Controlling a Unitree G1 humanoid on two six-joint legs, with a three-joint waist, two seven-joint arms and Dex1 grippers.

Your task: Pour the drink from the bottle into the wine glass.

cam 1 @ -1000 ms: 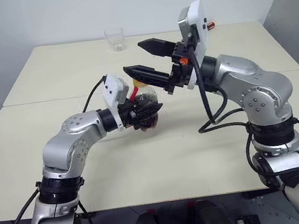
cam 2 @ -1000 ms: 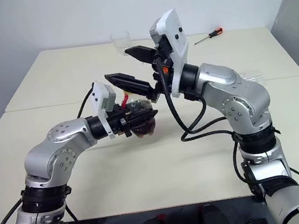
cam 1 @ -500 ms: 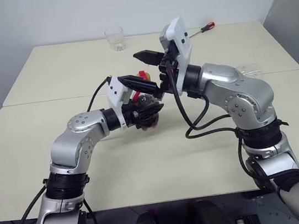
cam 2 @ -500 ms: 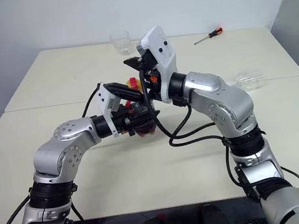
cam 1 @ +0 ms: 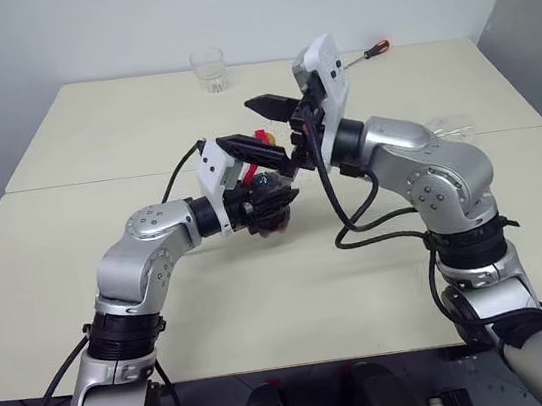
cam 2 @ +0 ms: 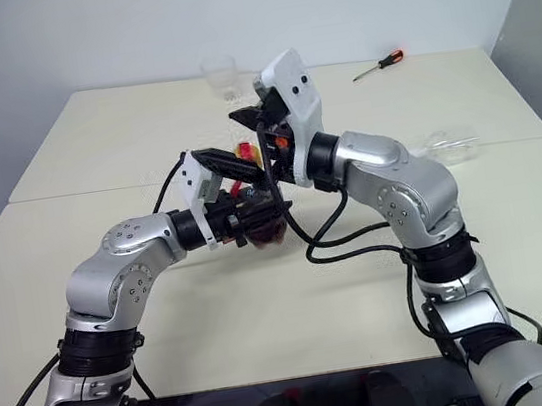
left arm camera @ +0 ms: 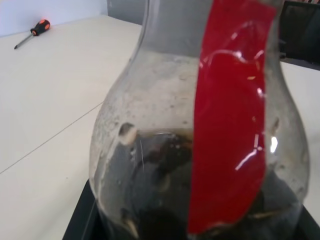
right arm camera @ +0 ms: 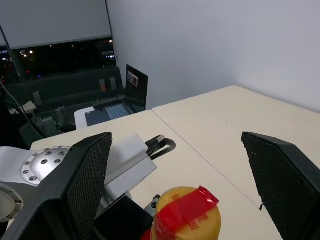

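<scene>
My left gripper [cam 1: 271,201] is shut on the belly of the bottle [cam 1: 265,189], holding it just above the table [cam 1: 363,281] at mid-table. In the left wrist view the bottle [left arm camera: 165,115] shows its red label and the dark drink [left arm camera: 160,200] low inside. My right gripper [cam 1: 256,127] is open, one finger on each side of the orange-yellow cap [right arm camera: 187,215] without touching it. Past my right elbow a clear glass shape [cam 2: 450,147] looks like the wine glass; how it stands I cannot tell.
A short clear tumbler [cam 1: 209,70] stands at the far edge of the table. A red-handled screwdriver [cam 1: 371,51] lies at the far right. A seam runs across the tabletop between the near and far halves.
My right gripper has come down and to the left, from above and right of the bottle to straddling its cap, still open. The left gripper has kept the bottle in place.
</scene>
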